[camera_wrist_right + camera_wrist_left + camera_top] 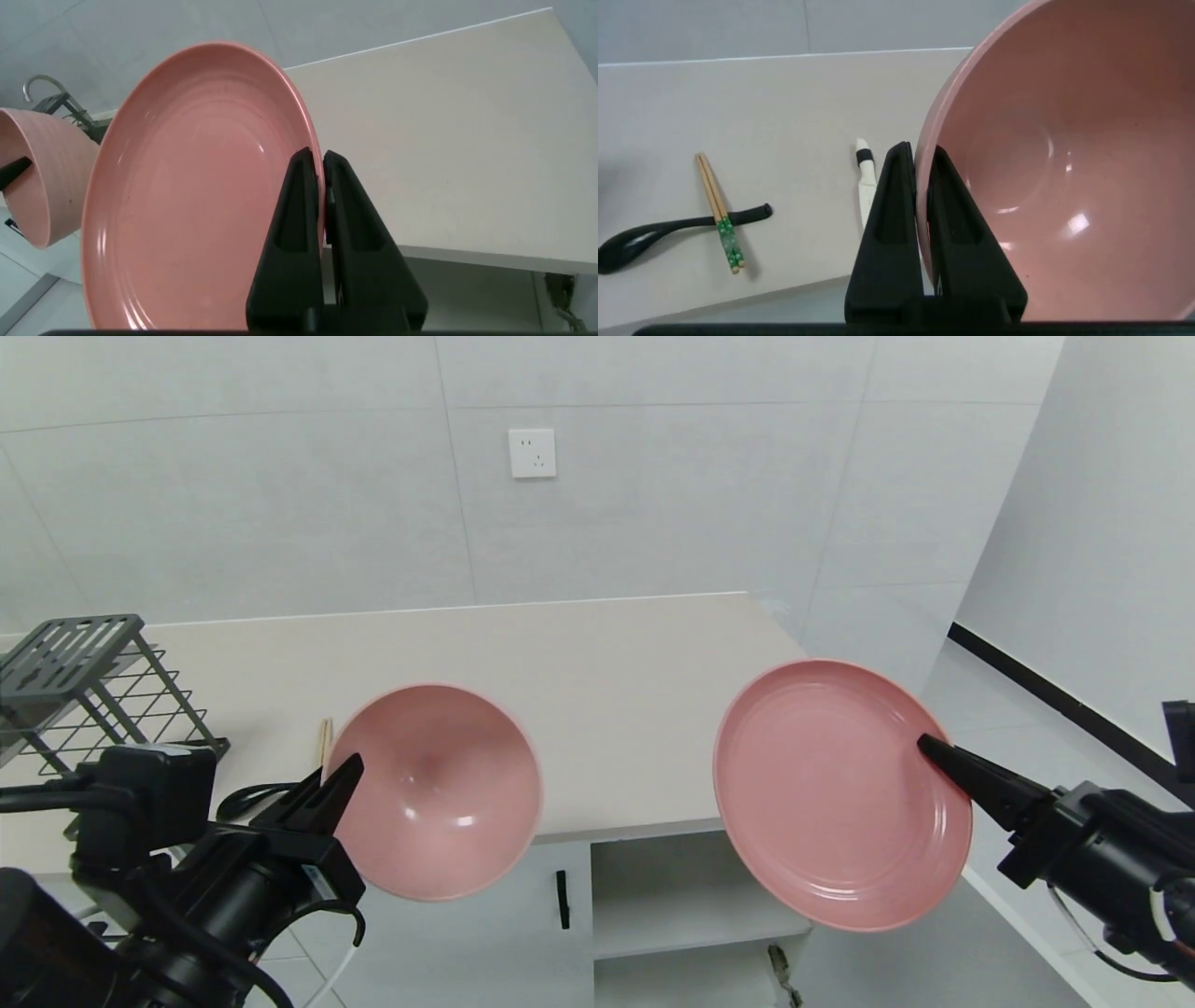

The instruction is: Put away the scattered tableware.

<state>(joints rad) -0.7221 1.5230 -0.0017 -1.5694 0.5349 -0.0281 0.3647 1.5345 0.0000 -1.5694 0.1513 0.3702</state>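
Held in the air before the counter (607, 663), the left gripper (353, 767) was clamped on the pink bowl (448, 793)'s rim and the right gripper (924, 742) on the pink plate (831, 793)'s, both likely stiff, light and slick, best pinched there, with chopsticks (719, 224) lying beyond.

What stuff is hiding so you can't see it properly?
White utensil, left wrist view: one end hidden behind the left gripper.
Chopsticks, head view: lower end behind the left gripper.
Wire rack, head view: cut off by the picture's edge.
Plate, right wrist view: rim partly behind the right gripper.
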